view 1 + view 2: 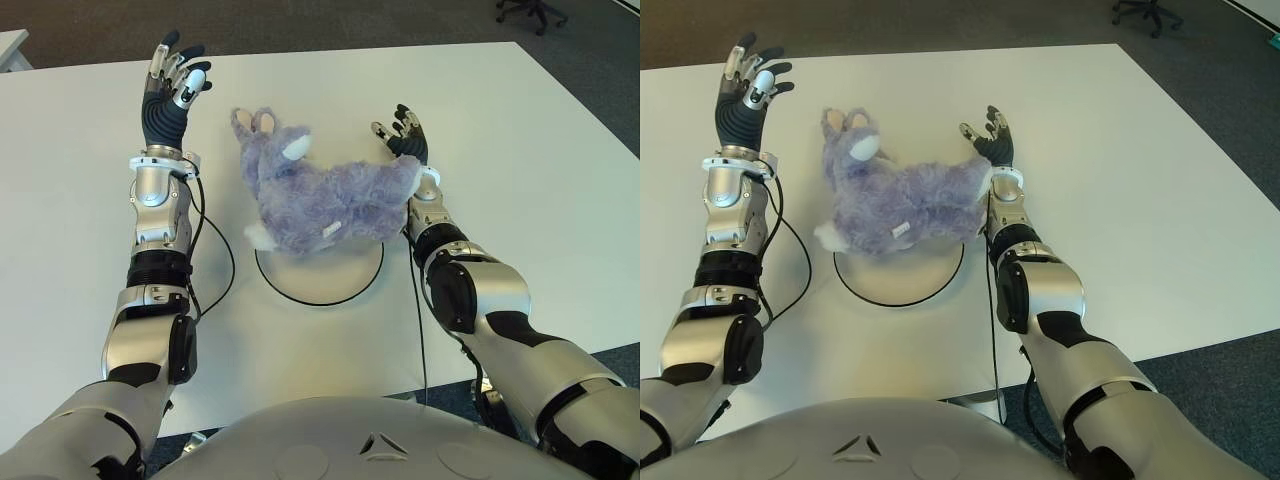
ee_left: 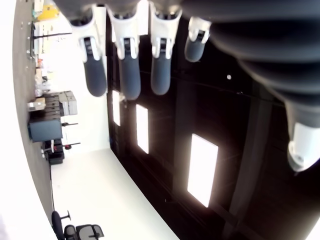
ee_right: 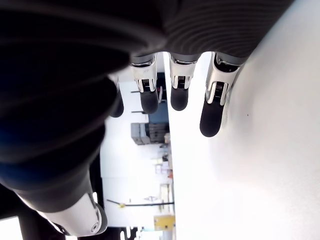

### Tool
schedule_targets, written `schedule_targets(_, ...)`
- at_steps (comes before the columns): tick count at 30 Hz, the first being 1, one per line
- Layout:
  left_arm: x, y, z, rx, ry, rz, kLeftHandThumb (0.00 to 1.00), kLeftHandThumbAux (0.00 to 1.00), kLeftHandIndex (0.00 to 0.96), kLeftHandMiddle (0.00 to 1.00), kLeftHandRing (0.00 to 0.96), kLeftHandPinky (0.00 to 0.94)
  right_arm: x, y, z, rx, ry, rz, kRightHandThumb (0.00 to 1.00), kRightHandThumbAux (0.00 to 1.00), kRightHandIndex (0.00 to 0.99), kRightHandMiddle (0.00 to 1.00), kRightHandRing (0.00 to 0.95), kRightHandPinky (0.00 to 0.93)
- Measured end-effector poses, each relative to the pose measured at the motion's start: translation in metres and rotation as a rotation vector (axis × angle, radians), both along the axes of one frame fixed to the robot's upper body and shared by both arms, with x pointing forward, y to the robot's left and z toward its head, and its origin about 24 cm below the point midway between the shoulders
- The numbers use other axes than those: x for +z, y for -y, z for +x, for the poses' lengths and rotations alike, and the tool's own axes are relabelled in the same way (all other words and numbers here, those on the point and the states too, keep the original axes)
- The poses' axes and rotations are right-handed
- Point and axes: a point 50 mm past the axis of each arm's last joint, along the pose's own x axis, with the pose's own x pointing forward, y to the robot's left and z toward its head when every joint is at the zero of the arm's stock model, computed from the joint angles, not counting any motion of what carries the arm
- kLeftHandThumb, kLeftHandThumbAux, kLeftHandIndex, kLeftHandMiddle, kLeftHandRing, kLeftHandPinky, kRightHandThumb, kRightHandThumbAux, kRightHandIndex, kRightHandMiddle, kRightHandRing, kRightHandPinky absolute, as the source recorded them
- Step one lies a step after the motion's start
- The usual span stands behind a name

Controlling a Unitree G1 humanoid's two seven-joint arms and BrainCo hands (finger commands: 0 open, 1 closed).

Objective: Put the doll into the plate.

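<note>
Table (image 1: 80, 180): white, broad, taking up most of both eye views; dark carpet beyond its far and right edges.

Plate (image 1: 320, 285): white, round, thin dark rim, on the table straight before the robot's body, between the two forearms. Only its near part shows; the rest is covered.

Doll (image 1: 330, 195): a plush animal of shaggy purple-grey fur with long ears, a white patch on the head and a white foot or tail at the near left. It lies on its side across the far half of the plate, the head and ears reaching past the rim toward the left and far side, the rump toward the right. A small label shows on the flank.

Left hand (image 1: 172, 88): raised on an upright forearm to the left of the doll, well apart from it, palm turned inward, fingers spread and holding nothing. Its wrist view shows four dark-tipped fingers (image 2: 131, 65) straight and separate.

Right hand (image 1: 405, 135): just beside the doll's right end, fingers extended and loosely parted, empty. The wrist seems to touch the fur, though contact cannot be confirmed from here. Its wrist view shows the fingers straight above bare tabletop.

Office chair (image 1: 530, 12): on the carpet at the far right, partly cut off.

Cable (image 1: 215, 255): black, looping beside the left forearm.
</note>
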Motion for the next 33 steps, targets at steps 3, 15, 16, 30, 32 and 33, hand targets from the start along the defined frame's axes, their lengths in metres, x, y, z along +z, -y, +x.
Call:
schedule_targets(3, -0.003, -0.001, 0.001, 0.004, -0.012, -0.004, 0.001, 0.497, 0.060, 0.212, 0.256, 0.307, 0.000, 0.000, 0.000, -0.001, 0.000, 0.000, 0.353, 0.776, 0.137, 0.022, 0.000, 0.005)
schedule_targets(15, -0.024, -0.006, 0.004, 0.030, -0.098, -0.034, 0.006, 0.501, 0.069, 0.206, 0.231, 0.258, 0.000, 0.001, 0.000, -0.004, 0.000, 0.003, 0.358, 0.770, 0.107, 0.013, 0.000, 0.000)
schedule_targets(16, -0.025, -0.006, 0.005, 0.037, -0.104, -0.040, 0.006, 0.501, 0.069, 0.208, 0.232, 0.257, 0.000, 0.001, 0.000, -0.005, 0.000, 0.003, 0.356, 0.771, 0.107, 0.013, 0.000, 0.000)
schedule_targets(30, -0.039, -0.011, 0.008, 0.105, -0.167, -0.095, 0.003, 0.499, 0.051, 0.197, 0.211, 0.220, 0.000, 0.002, 0.000, -0.005, 0.001, 0.000, 0.324, 0.777, 0.105, 0.017, 0.000, 0.000)
schedule_targets(32, -0.042, -0.010, 0.008, 0.108, -0.180, -0.100, 0.002, 0.502, 0.049, 0.190, 0.207, 0.226, 0.000, 0.002, 0.000, -0.006, 0.001, 0.000, 0.324, 0.776, 0.107, 0.018, 0.000, 0.000)
schedule_targets(33, -0.044, -0.010, 0.008, 0.110, -0.187, -0.102, 0.000, 0.504, 0.049, 0.189, 0.206, 0.228, 0.000, 0.002, 0.000, -0.006, 0.001, 0.000, 0.323, 0.775, 0.104, 0.018, 0.000, 0.000)
